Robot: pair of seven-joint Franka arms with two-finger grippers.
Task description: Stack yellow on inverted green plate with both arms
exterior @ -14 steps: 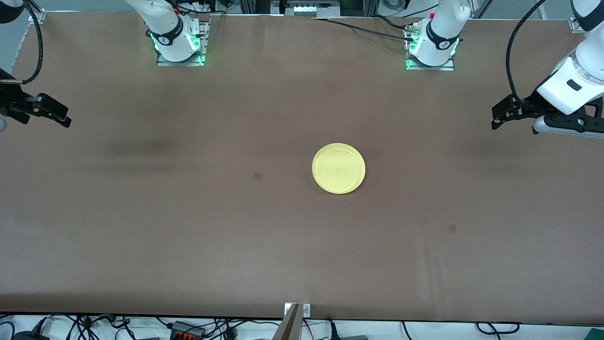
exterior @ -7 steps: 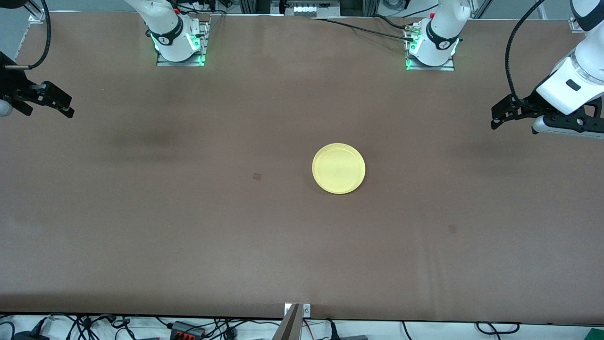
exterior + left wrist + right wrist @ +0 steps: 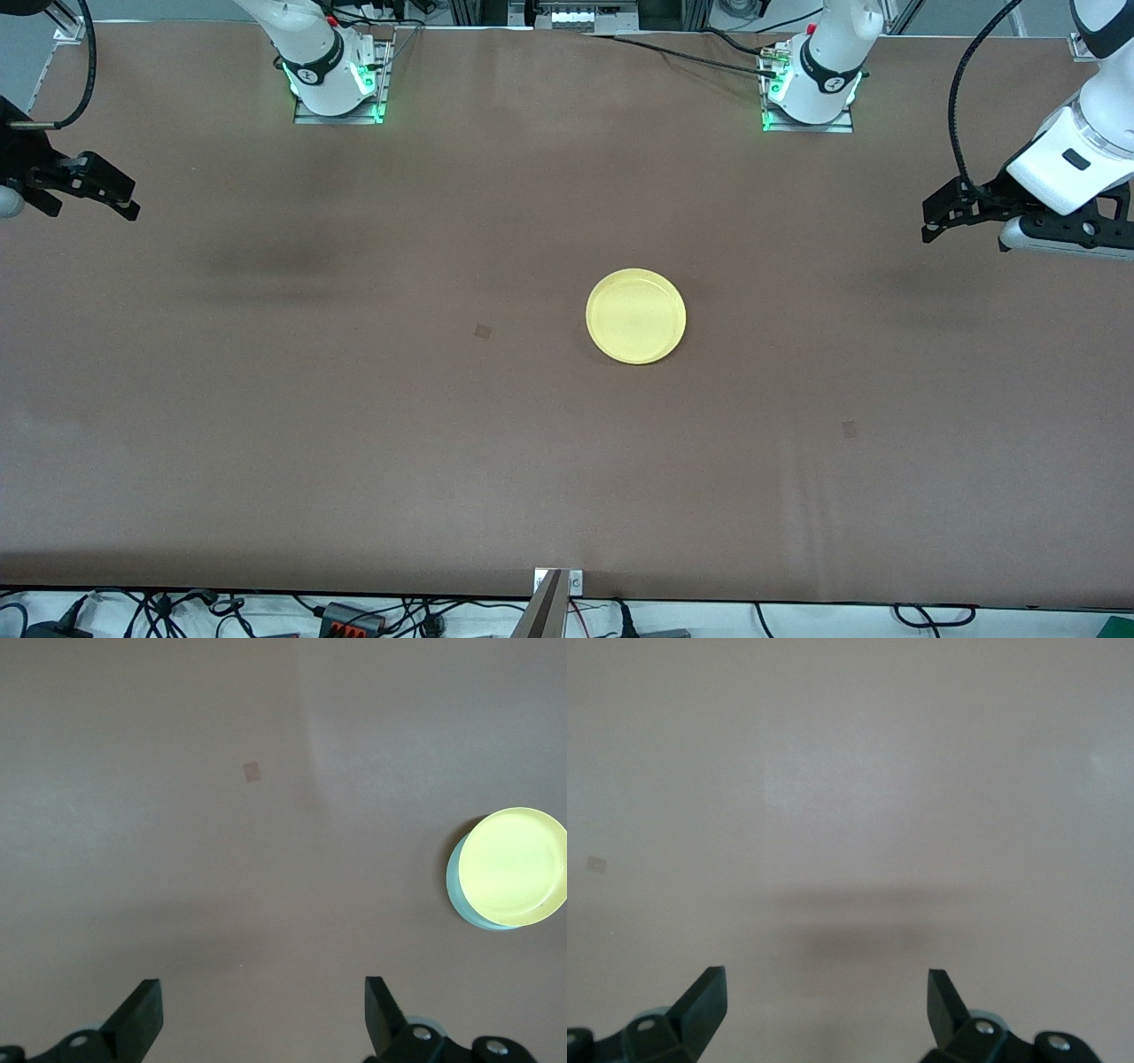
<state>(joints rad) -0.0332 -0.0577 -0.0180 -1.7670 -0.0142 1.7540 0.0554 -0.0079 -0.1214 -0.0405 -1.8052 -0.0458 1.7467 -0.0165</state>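
Right claw as high as before

Arm shells: glossy white, rounded, with black joint bands.
Bases: white columns on metal plates at the table's top edge, lit green at the foot; each carries a round black-and-white mark.
Cables: black, looping beside the arms.
Left gripper: matte black, wedge-tipped fingers, silver screws.
Right gripper: the same black build.

Brown table with two small dark square marks
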